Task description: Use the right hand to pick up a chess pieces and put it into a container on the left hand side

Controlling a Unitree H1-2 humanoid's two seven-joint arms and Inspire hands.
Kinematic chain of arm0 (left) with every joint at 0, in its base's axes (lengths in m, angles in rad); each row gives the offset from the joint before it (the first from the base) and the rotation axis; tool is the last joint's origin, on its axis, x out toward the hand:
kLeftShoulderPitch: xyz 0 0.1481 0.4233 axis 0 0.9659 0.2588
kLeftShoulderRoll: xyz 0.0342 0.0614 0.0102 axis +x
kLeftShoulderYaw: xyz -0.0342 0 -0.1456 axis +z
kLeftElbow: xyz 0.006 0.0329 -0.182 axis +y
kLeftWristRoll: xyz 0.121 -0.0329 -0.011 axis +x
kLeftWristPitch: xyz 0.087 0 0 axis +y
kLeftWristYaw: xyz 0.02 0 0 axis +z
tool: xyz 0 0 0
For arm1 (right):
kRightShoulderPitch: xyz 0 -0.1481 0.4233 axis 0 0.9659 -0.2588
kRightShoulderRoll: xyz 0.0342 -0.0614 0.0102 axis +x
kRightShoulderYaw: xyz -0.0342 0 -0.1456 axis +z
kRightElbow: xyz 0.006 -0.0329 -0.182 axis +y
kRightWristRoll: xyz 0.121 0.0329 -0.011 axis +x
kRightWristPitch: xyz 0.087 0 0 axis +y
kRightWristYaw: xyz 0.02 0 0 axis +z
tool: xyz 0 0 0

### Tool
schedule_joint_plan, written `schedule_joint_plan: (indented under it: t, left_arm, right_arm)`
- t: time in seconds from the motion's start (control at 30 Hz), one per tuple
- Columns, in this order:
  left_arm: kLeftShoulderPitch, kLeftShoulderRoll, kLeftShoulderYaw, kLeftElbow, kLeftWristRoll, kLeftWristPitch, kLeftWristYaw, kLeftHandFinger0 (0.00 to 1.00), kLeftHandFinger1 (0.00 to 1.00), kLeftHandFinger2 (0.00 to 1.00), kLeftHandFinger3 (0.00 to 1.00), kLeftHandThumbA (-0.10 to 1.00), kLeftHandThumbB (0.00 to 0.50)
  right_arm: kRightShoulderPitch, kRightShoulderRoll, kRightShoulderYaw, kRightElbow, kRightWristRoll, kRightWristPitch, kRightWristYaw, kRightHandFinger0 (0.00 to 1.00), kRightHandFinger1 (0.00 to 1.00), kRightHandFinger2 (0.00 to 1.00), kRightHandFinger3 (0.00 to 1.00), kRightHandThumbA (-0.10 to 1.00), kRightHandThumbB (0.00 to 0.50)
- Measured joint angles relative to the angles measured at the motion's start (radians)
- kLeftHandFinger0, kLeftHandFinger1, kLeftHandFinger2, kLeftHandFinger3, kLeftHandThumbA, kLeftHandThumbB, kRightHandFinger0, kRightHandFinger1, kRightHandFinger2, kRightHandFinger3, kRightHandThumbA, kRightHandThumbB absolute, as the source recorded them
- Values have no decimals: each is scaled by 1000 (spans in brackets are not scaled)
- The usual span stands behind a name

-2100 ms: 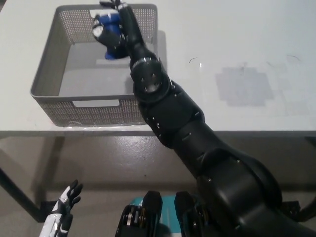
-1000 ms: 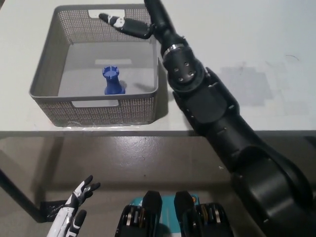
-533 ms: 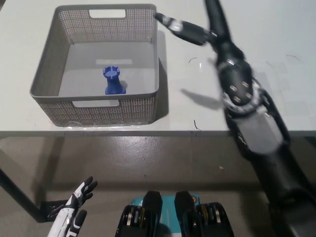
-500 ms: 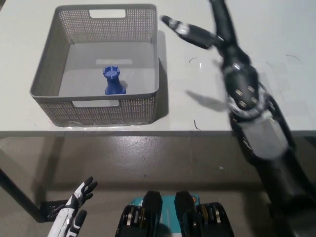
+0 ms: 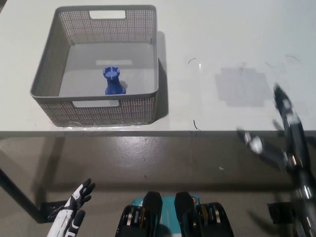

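A blue chess rook [image 5: 113, 81] stands upright on the floor of the grey mesh basket [image 5: 144, 101] at the table's left. My black right hand [image 5: 279, 136] is blurred at the lower right, over the table's front edge and far from the basket, fingers spread and holding nothing. My white left hand [image 5: 71, 211] hangs at the bottom left below the table, fingers apart and empty.
The white table [image 5: 222, 44] stretches right of the basket, with a faint grey patch [image 5: 243, 87] and a few small dark marks. Its front edge [image 5: 197, 132] crosses the picture, with the floor below it.
My right arm let go of the rook in the basket, lifted out, then swept right and down to the table's front right edge. The rook stays standing in the basket.
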Motion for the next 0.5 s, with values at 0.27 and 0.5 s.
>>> schedule_joint_plan:
  t: [0.27,0.5]
  left_arm:
    - [-19,-1,49,2,-20,-6,1,1000,1000,1000,1000,1000,379]
    - [-56,-2,87,7,-37,-7,2,1000,1000,1000,1000,1000,368]
  right_arm:
    - [173,20,21,70,50,-118,50,1000,1000,1000,1000,1000,317]
    - [175,76,27,120,113,-161,103,1000,1000,1000,1000,968,257]
